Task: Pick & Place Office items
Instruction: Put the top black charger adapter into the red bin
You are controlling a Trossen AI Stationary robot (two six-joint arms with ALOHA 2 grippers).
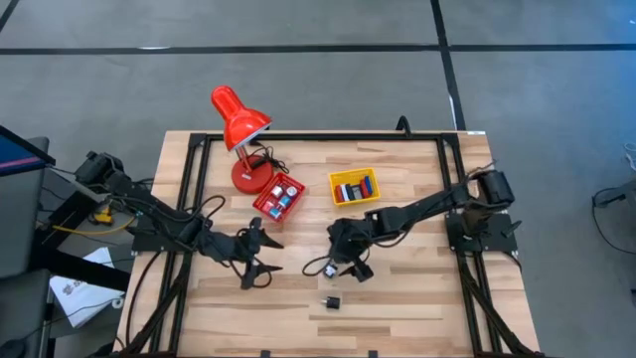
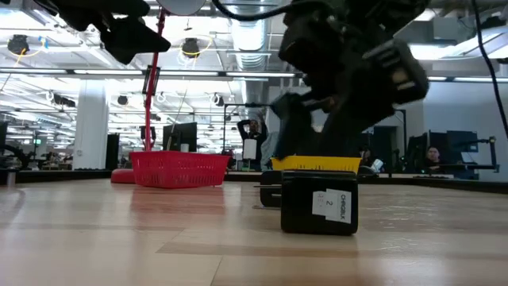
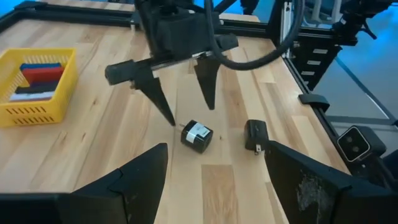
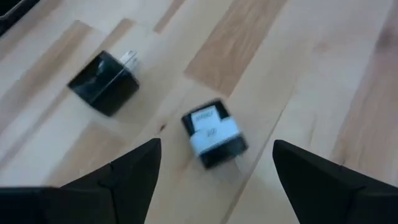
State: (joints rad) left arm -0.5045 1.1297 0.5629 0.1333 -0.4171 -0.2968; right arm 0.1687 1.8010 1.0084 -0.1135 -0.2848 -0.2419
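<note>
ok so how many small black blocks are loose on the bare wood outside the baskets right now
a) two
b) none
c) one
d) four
a) two: the labelled black block lies below the right end effector, whose open fingers stand apart above it, and the black plug block lies apart beside it; the high view shows no other loose pieces on the table.

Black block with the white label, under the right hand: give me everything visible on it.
The black block with the white label is small, boxy and dark, plastic by its look, with a white printed sticker on one face. It lies loose on the bare wooden table, under the open right hand, between its fingers' tips; none clearly touches it. A black plug adapter lies apart beside it.
</note>
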